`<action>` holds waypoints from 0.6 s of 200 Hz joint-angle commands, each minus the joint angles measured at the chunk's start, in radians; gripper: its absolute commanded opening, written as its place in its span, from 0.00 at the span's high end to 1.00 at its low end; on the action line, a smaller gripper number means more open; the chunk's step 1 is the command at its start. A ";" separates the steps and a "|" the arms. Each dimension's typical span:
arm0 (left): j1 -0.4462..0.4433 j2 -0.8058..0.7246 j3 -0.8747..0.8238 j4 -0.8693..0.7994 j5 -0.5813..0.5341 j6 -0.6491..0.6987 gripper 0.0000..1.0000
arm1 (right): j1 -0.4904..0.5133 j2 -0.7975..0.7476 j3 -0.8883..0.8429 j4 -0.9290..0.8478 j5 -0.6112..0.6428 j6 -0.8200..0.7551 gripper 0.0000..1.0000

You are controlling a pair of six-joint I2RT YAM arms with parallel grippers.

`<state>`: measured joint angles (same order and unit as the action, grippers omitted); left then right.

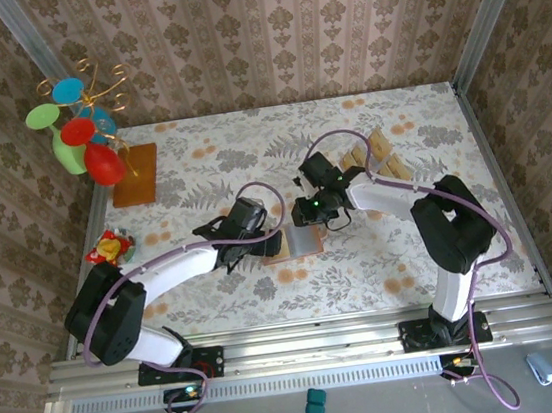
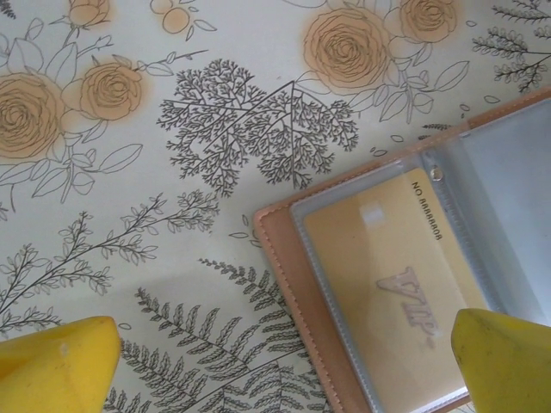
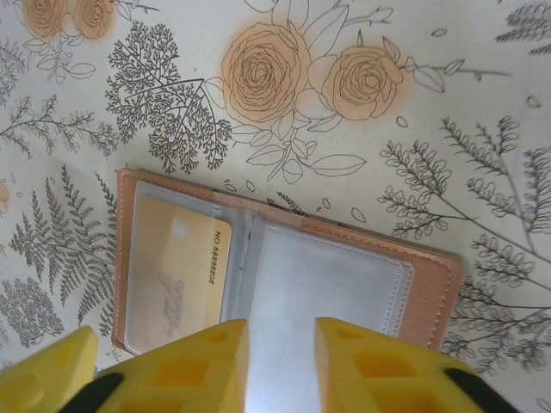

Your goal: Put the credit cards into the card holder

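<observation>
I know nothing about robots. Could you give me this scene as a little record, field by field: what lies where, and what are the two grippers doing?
card holder: lies open, mid-table
card: gold, inside one clear pocket of the holder
empty sleeve: the pocket beside it, nothing inside
loose cards: far right part of the table
left gripper: wide open above the holder's edge, holding nothing
right gripper: jaws narrowly apart above the empty sleeve; whether it grips anything cannot be told
</observation>
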<state>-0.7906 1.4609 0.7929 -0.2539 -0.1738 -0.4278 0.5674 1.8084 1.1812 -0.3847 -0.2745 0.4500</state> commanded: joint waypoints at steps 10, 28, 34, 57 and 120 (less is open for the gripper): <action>-0.020 0.006 0.025 -0.013 -0.031 -0.025 0.00 | 0.003 0.032 -0.031 0.021 -0.028 0.004 0.80; -0.028 0.003 0.027 -0.015 -0.035 -0.025 0.00 | 0.002 0.034 -0.042 0.026 -0.013 0.004 0.81; -0.030 0.003 0.028 -0.016 -0.034 -0.023 0.00 | 0.002 0.037 -0.046 0.027 -0.009 0.004 0.81; -0.040 0.005 0.034 -0.015 -0.039 -0.020 0.00 | 0.002 0.050 -0.055 0.037 -0.003 0.006 0.82; -0.060 0.040 0.053 0.001 -0.035 -0.020 0.00 | 0.012 0.095 -0.049 0.068 -0.032 0.027 0.83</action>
<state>-0.8387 1.4799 0.8154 -0.2535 -0.1932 -0.4339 0.5678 1.8809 1.1358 -0.3359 -0.2848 0.4564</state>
